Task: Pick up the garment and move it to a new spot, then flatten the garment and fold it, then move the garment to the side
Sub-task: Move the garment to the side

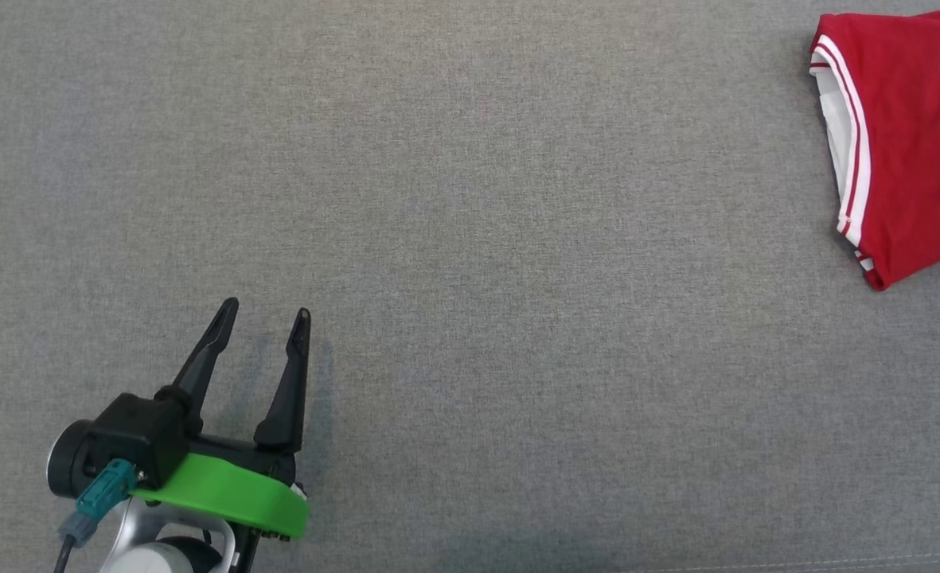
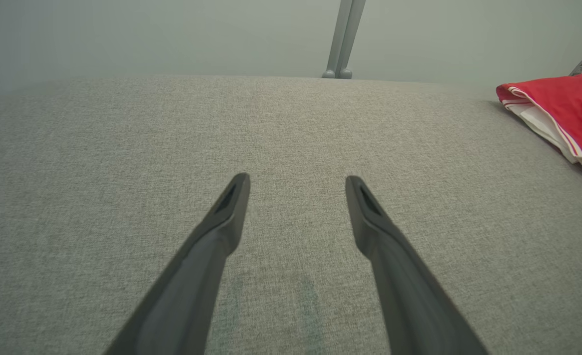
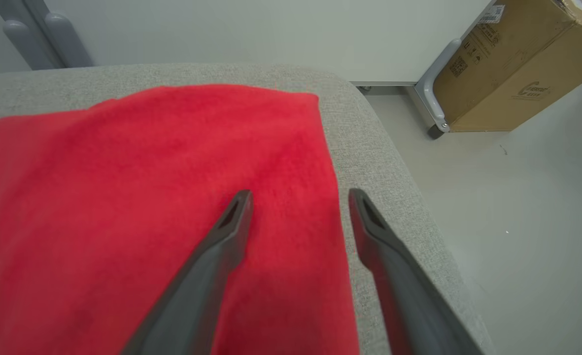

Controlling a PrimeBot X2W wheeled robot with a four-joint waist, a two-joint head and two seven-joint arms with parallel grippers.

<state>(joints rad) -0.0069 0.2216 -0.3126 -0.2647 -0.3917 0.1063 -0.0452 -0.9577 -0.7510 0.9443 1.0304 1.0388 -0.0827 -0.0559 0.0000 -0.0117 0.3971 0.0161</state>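
soft red garment (image 1: 907, 143) lay folded on the grey woven surface (image 1: 517, 278). left gripper (image 1: 267, 309) and right gripper (image 3: 299, 195) both gaped wide, empty.

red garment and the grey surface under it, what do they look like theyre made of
The garment is probably a soft knit cloth, matte, with a faint fuzzy nap. It lies limp and folded, with white striped trim. The surface looks like woven upholstery fabric, matte heathered grey, with a fine visible weave.
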